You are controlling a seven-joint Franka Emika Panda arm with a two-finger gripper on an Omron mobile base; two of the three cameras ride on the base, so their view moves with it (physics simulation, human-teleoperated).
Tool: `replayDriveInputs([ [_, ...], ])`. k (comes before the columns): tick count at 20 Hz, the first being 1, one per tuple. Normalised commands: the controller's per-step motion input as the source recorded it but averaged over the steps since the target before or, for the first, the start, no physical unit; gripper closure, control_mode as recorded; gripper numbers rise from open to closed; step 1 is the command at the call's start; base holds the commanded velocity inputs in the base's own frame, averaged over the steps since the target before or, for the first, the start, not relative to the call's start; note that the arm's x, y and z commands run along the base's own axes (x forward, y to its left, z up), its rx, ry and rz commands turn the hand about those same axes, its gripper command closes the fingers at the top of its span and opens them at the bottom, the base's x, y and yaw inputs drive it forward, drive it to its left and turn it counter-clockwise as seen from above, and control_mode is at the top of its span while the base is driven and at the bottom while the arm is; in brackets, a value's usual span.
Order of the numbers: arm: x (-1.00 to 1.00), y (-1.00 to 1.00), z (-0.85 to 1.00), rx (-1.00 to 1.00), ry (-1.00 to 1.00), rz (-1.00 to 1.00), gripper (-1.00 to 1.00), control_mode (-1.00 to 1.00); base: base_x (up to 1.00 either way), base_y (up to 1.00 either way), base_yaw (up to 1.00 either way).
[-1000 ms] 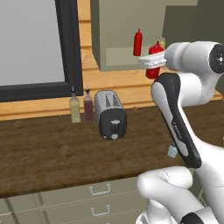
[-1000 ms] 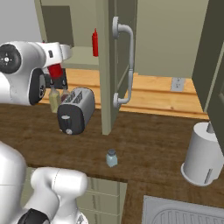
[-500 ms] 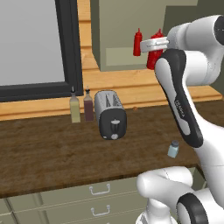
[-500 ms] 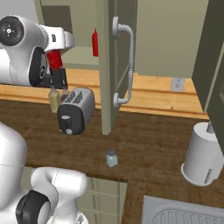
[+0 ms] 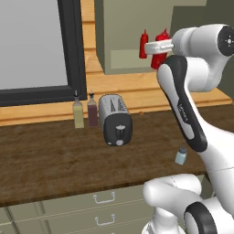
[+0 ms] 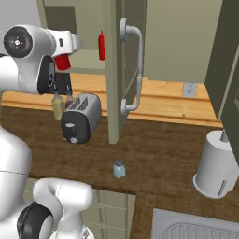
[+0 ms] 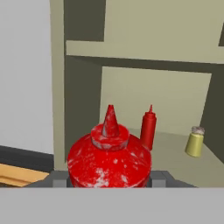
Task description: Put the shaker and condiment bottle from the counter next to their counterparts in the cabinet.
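Observation:
My gripper (image 5: 161, 50) is shut on the condiment bottle (image 5: 158, 59), a stout red squeeze bottle with a pointed nozzle (image 7: 109, 155). I hold it upright in the air just in front of the open olive cabinet (image 5: 119, 32). Inside, on the shelf (image 7: 173, 162), stand the counterparts: a tall slim red bottle (image 7: 148, 129) and a yellowish-green shaker (image 7: 194, 141), both beyond and to the right of the held bottle. The pale blue-grey shaker (image 5: 181, 156) stands on the dark wood counter (image 5: 50, 160) near its front edge, also clear in the right base view (image 6: 119, 168).
A dark toaster (image 5: 116, 125) sits mid-counter, with an olive bottle (image 5: 78, 114) and a brown bottle (image 5: 93, 111) to its left. The open cabinet door (image 6: 116, 70) with a metal handle (image 6: 135, 70) juts out. A white paper towel roll and a sink (image 6: 196, 228) lie to the right.
The arm has lifted the red condiment bottle higher and closer to the cabinet opening. The shaker on the counter has not moved.

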Motion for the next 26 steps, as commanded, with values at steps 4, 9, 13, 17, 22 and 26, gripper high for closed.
replayDriveInputs([
  [4, 0.38, 0.0, -0.16, 0.0, -0.01, 0.0, 1.0, -1.0, 0.0, 0.0, 0.0],
  [9, 0.33, 0.0, 0.01, 0.03, 0.09, 0.0, 1.0, -1.0, 0.0, 0.0, 0.0],
  [13, 0.35, -0.01, 0.06, 0.0, 0.16, -0.01, 1.0, -1.0, 0.0, 0.0, 0.0],
  [17, 0.37, -0.02, 0.1, 0.0, 0.13, -0.03, 1.0, -1.0, 0.0, 0.0, 0.0],
  [22, 0.05, 0.0, 0.0, 0.0, -0.02, 0.0, 1.0, -1.0, 0.0, 0.0, 0.0],
  [26, 0.05, 0.0, -0.17, 0.0, -0.17, 0.0, 1.0, -1.0, 0.0, 0.0, 0.0],
])
